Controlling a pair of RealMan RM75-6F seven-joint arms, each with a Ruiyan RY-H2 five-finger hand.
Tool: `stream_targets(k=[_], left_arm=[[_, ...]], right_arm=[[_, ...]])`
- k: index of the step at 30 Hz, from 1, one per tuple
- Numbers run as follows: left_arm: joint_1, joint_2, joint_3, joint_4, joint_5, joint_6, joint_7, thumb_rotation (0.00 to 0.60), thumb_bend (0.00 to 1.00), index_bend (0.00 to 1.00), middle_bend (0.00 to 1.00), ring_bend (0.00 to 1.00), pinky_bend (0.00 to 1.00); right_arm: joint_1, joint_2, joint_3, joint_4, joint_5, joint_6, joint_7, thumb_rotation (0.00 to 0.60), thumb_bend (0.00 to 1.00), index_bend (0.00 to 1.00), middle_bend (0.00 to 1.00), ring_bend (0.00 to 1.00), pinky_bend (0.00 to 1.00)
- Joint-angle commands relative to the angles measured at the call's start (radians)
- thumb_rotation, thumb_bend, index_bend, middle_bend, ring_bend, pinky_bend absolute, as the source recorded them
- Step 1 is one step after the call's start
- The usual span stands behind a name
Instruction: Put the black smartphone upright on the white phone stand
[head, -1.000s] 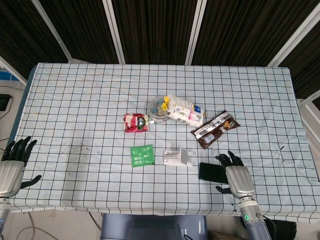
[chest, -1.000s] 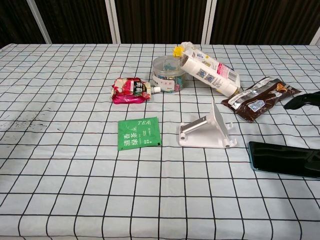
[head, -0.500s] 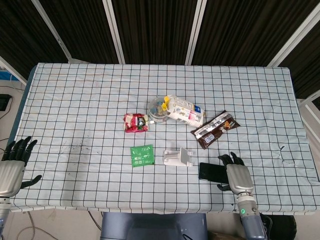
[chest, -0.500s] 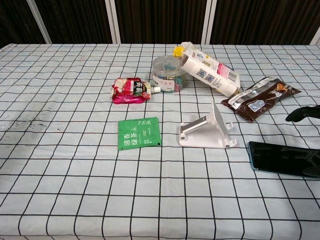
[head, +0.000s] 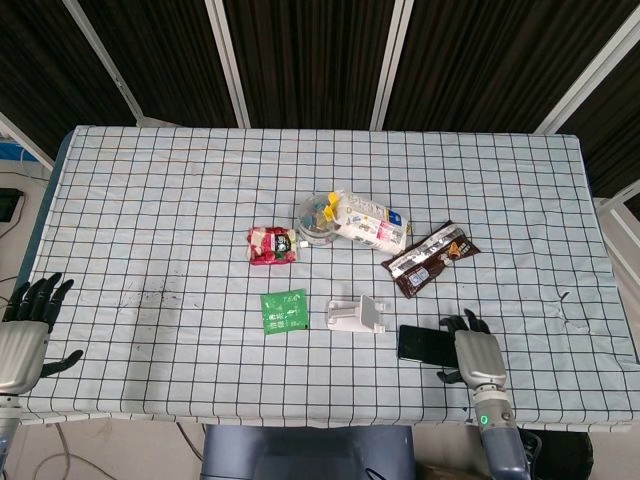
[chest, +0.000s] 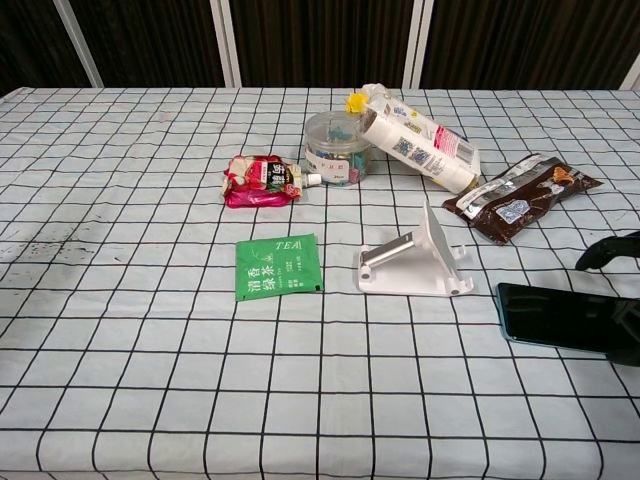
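My right robot hand (head: 476, 352) has slid back toward me, fingers spread over the flat black smartphone (chest: 560, 318); left robot hand (head: 24, 330) spread, idle.

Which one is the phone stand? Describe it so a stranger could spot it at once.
On the checked table, look near the front edge, right of centre. The stand sits between the green tea sachet and the black phone. It is the only plain white thing there, with a sloped plate sticking up.
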Motion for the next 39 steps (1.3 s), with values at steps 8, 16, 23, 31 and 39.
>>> stream_targets(k=[8, 16, 23, 31, 39], left_arm=[[0.000, 0.000, 0.000, 0.001, 0.001, 0.000, 0.000, 0.600, 0.00, 0.00, 0.00, 0.00, 0.00], [0.000, 0.000, -0.001, 0.000, -0.002, -0.001, 0.000, 0.600, 0.00, 0.00, 0.00, 0.00, 0.00], [0.000, 0.001, -0.001, 0.000, -0.005, -0.003, -0.002, 0.600, 0.00, 0.00, 0.00, 0.00, 0.00], [0.000, 0.002, -0.001, 0.000, -0.005, -0.003, -0.003, 0.600, 0.00, 0.00, 0.00, 0.00, 0.00], [0.000, 0.003, -0.002, -0.002, -0.008, -0.005, -0.003, 0.600, 0.00, 0.00, 0.00, 0.00, 0.00]], right_arm=[[0.009, -0.020, 0.002, 0.018, 0.023, -0.009, 0.018, 0.600, 0.23, 0.29, 0.22, 0.02, 0.14], [0.033, -0.065, 0.017, 0.038, 0.046, -0.010, 0.010, 0.600, 0.23, 0.31, 0.23, 0.03, 0.14], [0.049, -0.095, 0.027, 0.054, 0.072, -0.001, -0.007, 0.600, 0.23, 0.32, 0.24, 0.03, 0.14], [0.060, -0.106, 0.030, 0.070, 0.098, 0.002, -0.012, 0.600, 0.25, 0.33, 0.25, 0.03, 0.14], [0.070, -0.108, 0.031, 0.081, 0.116, 0.001, -0.014, 0.600, 0.25, 0.35, 0.26, 0.03, 0.14]])
